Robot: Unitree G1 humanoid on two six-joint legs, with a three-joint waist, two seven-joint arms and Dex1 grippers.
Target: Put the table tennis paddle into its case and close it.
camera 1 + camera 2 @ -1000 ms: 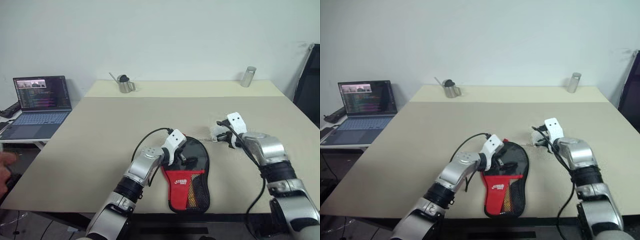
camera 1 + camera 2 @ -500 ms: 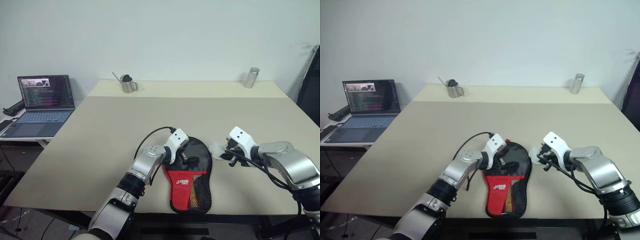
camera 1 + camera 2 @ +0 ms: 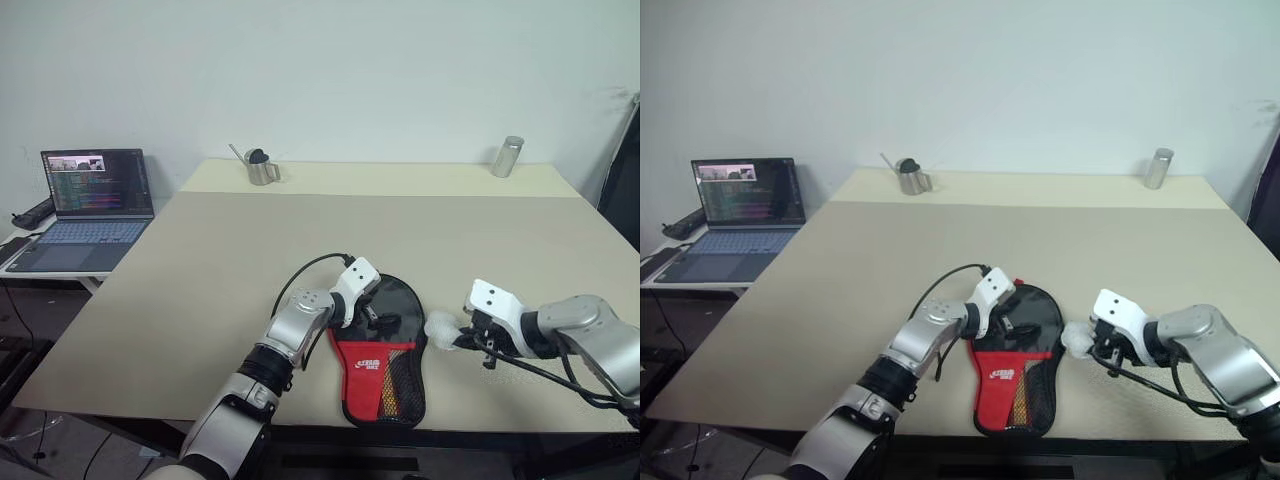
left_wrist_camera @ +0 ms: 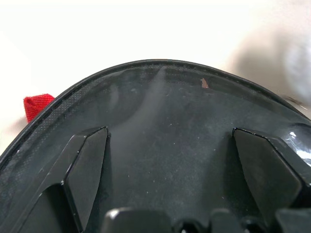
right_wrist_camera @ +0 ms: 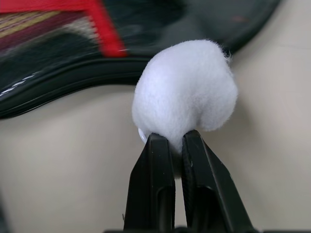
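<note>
Left eye view: the case (image 3: 383, 345) lies near the table's (image 3: 200, 260) front edge, long axis toward the robot, red end nearest. The left gripper (image 3: 372, 312), fingers spread wide, rests over its black top. The right gripper (image 3: 462, 338), just right of the case, pinches a white fluffy tuft (image 5: 187, 102).

arms: silver shells, black joints | wrists: white | cables: black

Beige table (image 3: 250, 260); case (image 3: 385, 345), jug (image 3: 262, 168), perhaps canister (image 3: 509, 157).

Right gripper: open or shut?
Shut: the right gripper has its fingers pinched on a white fluffy ball beside the case.
</note>
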